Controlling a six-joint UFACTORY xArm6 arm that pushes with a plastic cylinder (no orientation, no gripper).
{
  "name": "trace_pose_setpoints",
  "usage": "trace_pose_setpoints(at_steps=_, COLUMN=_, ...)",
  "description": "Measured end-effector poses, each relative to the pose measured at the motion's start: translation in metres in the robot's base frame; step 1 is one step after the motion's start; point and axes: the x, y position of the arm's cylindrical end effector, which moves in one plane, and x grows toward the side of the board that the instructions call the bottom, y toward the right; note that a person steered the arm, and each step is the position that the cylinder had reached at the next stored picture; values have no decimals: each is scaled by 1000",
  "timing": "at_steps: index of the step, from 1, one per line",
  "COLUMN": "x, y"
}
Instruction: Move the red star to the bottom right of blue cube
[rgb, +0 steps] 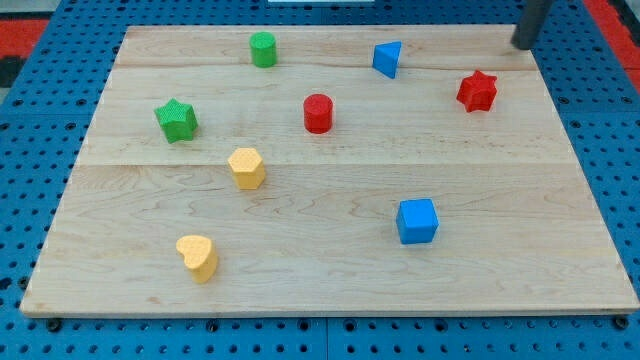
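Near the view's upper right, the red star (477, 91) lies on the tabletop (330, 270), well apart from the blue cube (417, 221) below and to its left. My tip (523, 45) sits just above and right of the star, not touching. No fingers exist on this rod. A blue triangular block (388, 59) and red cylinder (318, 113) lie further left.

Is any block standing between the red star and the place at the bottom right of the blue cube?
No. The red star has bare board down to the spot right-below the blue cube. My tip is above-right of the star.
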Motion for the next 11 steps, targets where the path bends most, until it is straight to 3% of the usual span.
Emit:
trace_pose_setpoints(at_steps=2, x=108, y=-18)
trace_pose_setpoints(at_steps=4, x=42, y=-16)
trace_pose_setpoints(at_steps=5, x=90, y=-78)
trace_pose_setpoints(at_steps=6, x=137, y=-91)
trace_pose_setpoints(at_steps=9, x=134, y=-87)
trace_pose_setpoints(at_steps=10, x=189, y=-88)
trace_pose_setpoints(at_steps=11, x=195, y=-88)
